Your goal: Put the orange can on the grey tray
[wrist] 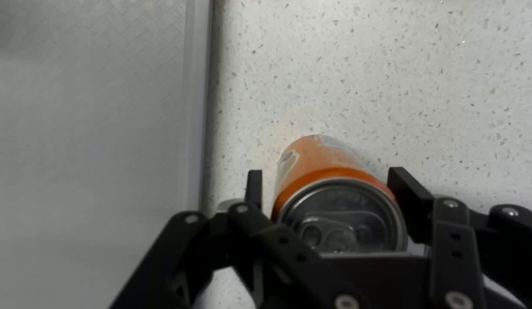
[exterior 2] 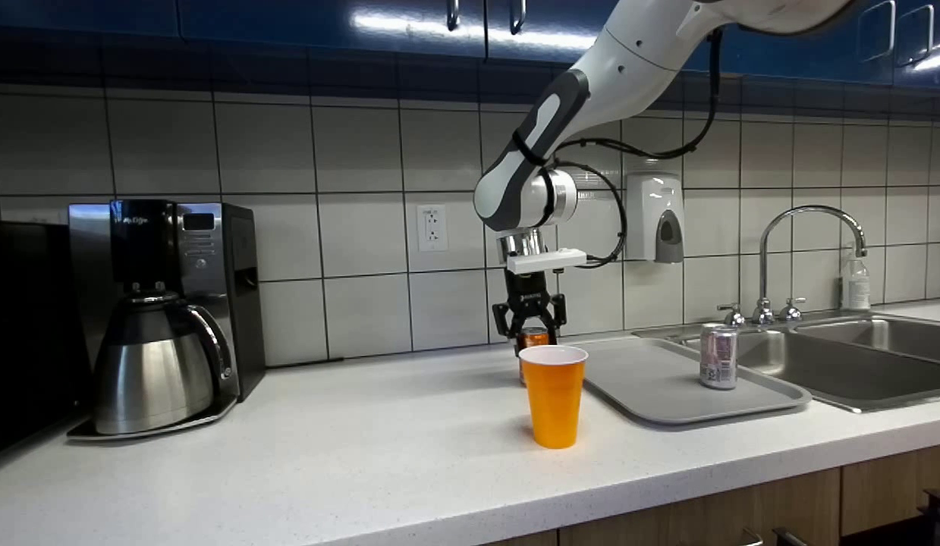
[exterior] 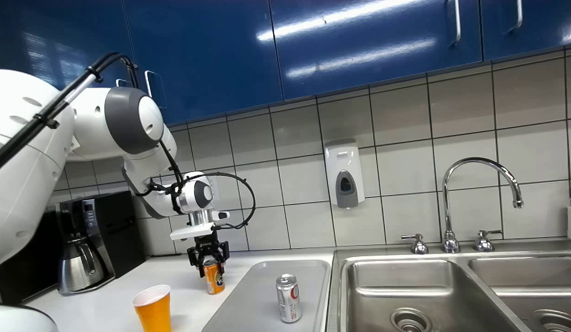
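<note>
The orange can [exterior: 214, 282] stands upright on the white counter, just beside the grey tray [exterior: 253, 295]. In an exterior view the can [exterior 2: 534, 337] is mostly hidden behind the orange cup. My gripper [exterior: 213, 271] points down over the can, also in an exterior view [exterior 2: 536, 334]. In the wrist view the fingers [wrist: 329, 189] stand on both sides of the can [wrist: 321, 161]. A gap shows between the left finger and the can; the right finger is close to it, and I cannot tell if it touches. The tray [wrist: 94, 128] lies to the left there.
A silver can [exterior: 289, 302] stands on the tray, also in an exterior view [exterior 2: 718, 358]. The orange cup [exterior 2: 554, 398] stands on the counter in front of the orange can. A coffee maker [exterior 2: 238, 303] is at the left. The sink [exterior: 485, 295] adjoins the tray. The tiled wall is behind.
</note>
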You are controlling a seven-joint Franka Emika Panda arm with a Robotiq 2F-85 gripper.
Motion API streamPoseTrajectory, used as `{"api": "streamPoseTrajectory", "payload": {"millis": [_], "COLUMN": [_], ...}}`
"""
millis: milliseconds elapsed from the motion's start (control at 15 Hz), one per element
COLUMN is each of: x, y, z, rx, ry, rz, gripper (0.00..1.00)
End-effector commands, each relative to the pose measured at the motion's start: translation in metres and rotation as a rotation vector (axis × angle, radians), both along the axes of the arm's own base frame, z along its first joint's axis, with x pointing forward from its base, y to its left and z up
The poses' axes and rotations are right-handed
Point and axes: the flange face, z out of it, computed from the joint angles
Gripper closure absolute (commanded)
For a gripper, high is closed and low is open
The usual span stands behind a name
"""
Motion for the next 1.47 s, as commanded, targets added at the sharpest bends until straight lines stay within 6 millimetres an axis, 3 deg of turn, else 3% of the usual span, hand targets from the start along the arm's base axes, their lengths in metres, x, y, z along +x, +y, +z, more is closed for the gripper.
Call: {"api": "streamPoseTrajectory", "payload": {"millis": [0,67,467,733,1133,1400], "x": [-0.005,-0.006,-0.042,-0.073,-0.097,-0.1], "y": [-0.002,-0.002,0.003,-0.002,-0.043,-0.085], "z": [0.009,0.01,0.035,0.067,0.101,0.103], "rx": [-0.017,-0.016,0.016,0.023,0.025,0.019], "ry": [-0.021,-0.023,-0.08,-0.127,-0.142,-0.131], "rz": [0.02,0.019,0.024,0.013,-0.068,-0.147], "gripper": [0.55,0.62,0.62,0.62,0.62,0.62]}}
